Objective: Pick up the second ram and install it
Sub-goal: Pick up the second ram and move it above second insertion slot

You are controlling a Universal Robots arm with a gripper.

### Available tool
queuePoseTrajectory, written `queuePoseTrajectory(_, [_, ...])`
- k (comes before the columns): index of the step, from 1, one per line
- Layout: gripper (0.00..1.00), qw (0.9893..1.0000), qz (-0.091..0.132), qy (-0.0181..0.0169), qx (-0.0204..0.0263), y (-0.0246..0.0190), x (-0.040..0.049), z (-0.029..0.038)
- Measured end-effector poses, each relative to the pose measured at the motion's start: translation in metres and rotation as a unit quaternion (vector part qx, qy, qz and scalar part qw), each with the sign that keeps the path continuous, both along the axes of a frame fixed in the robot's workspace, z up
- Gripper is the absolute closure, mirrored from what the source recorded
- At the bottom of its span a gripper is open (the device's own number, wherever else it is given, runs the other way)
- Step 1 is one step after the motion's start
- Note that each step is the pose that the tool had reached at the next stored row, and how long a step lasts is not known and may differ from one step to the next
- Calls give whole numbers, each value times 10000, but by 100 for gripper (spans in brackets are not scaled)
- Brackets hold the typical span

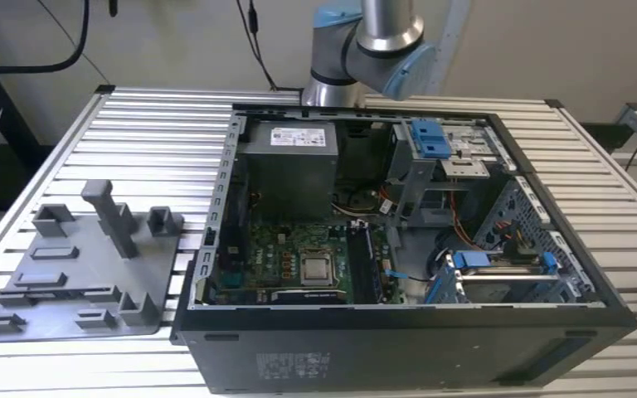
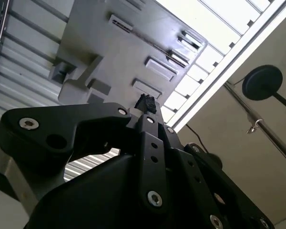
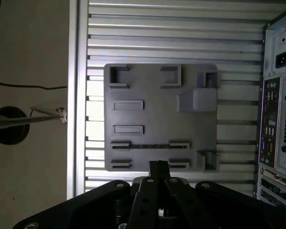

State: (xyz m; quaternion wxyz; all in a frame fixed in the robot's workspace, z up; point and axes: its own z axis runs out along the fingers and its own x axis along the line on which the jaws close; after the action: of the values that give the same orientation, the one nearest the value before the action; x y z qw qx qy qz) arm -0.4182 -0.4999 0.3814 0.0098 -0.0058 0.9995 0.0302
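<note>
- Gripper (image 3: 158, 166): in both wrist views the two black fingers are pressed together at the tips (image 2: 145, 102), and nothing visible is pinched between them.
- The gripper hangs above the near edge of the grey tray (image 3: 157, 119) and does not touch it.
- Ram (image 3: 150, 146): in the first wrist view a thin dark strip runs straight between two pairs of low brackets on the tray, in the row close to the fingertips. It appears to stand on its edge. The gripper is apart from it.
- In the exterior view the tray (image 1: 75, 274) lies flat on the slatted desk (image 1: 153, 124), with a tall post (image 1: 106, 211) upright near its middle.
- Computer case (image 1: 407, 348): it lies on its side with the cover off, just beside the tray on the exterior view's right. The mainboard (image 1: 296, 261) and the grey power-supply box (image 1: 285, 166) are exposed.
- I cannot tell whether a stick sits in the memory slots.
- Arm (image 1: 368, 50): its silver and blue joint rises behind the far edge of the case.
</note>
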Motion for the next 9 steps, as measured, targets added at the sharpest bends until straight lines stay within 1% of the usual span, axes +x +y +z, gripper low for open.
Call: queuePoseTrajectory(9, [89,10000,-1,0,2,0,0,0])
